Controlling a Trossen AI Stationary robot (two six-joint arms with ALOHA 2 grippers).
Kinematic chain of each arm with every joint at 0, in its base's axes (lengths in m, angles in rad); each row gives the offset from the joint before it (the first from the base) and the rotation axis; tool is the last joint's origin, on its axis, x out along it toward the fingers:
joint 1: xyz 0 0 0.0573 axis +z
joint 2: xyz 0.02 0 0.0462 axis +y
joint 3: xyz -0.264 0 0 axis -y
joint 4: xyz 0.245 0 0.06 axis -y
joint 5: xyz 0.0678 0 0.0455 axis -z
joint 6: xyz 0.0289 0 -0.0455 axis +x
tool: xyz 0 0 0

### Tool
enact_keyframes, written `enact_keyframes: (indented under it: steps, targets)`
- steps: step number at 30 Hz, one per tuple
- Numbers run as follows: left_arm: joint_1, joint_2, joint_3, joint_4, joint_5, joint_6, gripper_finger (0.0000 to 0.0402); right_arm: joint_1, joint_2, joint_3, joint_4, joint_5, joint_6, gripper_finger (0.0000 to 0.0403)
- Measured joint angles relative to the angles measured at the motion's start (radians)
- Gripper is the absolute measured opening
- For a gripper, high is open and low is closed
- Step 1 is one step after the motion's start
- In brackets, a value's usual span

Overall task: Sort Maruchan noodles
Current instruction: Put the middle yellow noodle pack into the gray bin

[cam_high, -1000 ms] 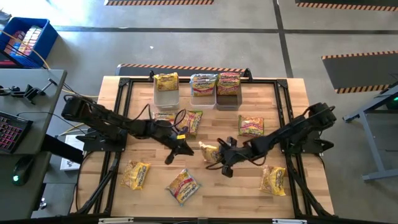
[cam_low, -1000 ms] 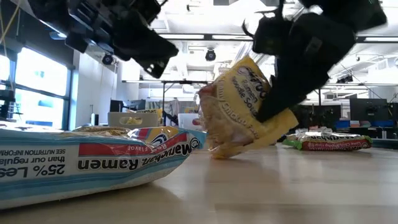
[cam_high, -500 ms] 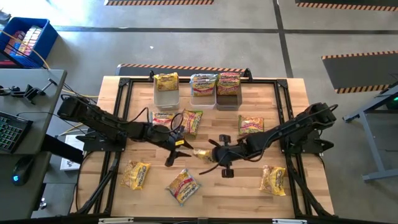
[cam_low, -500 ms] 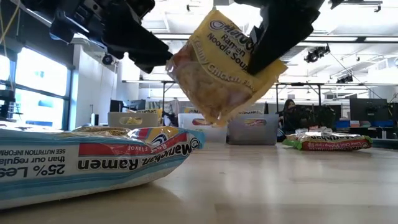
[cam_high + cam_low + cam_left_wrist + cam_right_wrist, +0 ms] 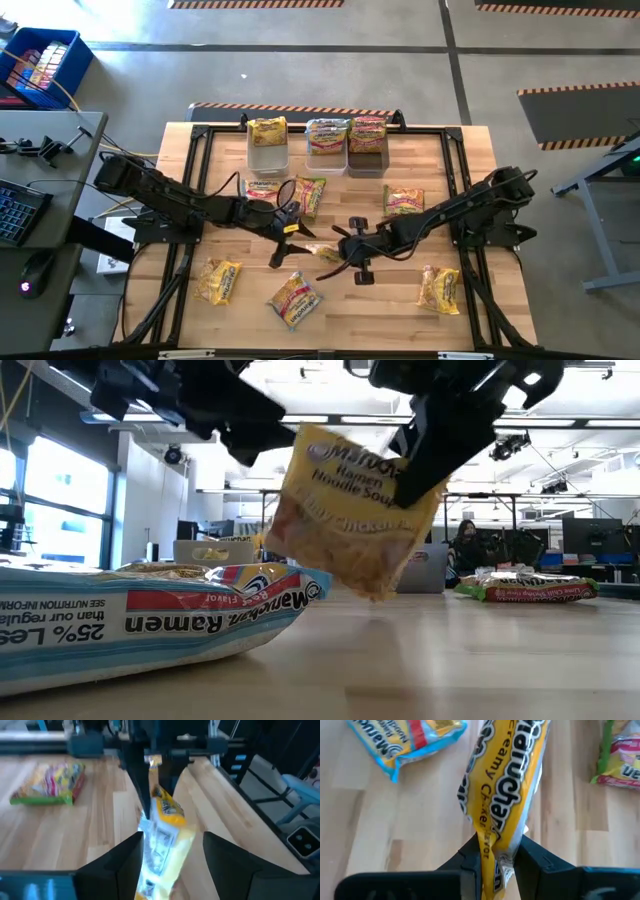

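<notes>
Compared with 1 second earlier, the left gripper (image 5: 291, 243) has spread its fingers wide and now straddles the free end of the yellow packet (image 5: 345, 510) without visibly pressing it, and the packet, then drooping toward the table, now hangs clear of the wood near the middle of the frame. The right gripper (image 5: 496, 851) pinches the packet's opposite edge between nearly closed fingers, carrying it at the table's center (image 5: 322, 251). Along the upper edge of the table (image 5: 470, 190) stand 3 bins: the left bin (image 5: 267, 152) holds a yellow packet, the middle bin (image 5: 326, 152) a blue-green one, and the dark right bin (image 5: 367, 158) a pink-red one. Loose packets lie on the wood: 2 just below the bins (image 5: 288, 190), 1 at center right (image 5: 403, 201), 2 at lower left (image 5: 255, 288) and 1 at lower right (image 5: 439, 288). In the low view a blue-and-red packet (image 5: 150, 615) fills the lower left and is cut off by the frame, and how many packets each bin holds cannot be made out.
</notes>
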Motion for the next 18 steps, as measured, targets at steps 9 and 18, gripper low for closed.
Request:
enact_keyframes:
  steps: [9,18]
  targets:
    - [-0.010,0.125,0.092,-0.082,0.011,-0.004,0.0198,-0.028,0.014,0.000,0.031,-0.014,-0.013,0.0061]
    - [-0.021,0.144,0.243,-0.301,-0.014,0.055,0.0198,-0.041,0.014,0.000,0.052,-0.053,-0.012,0.0049]
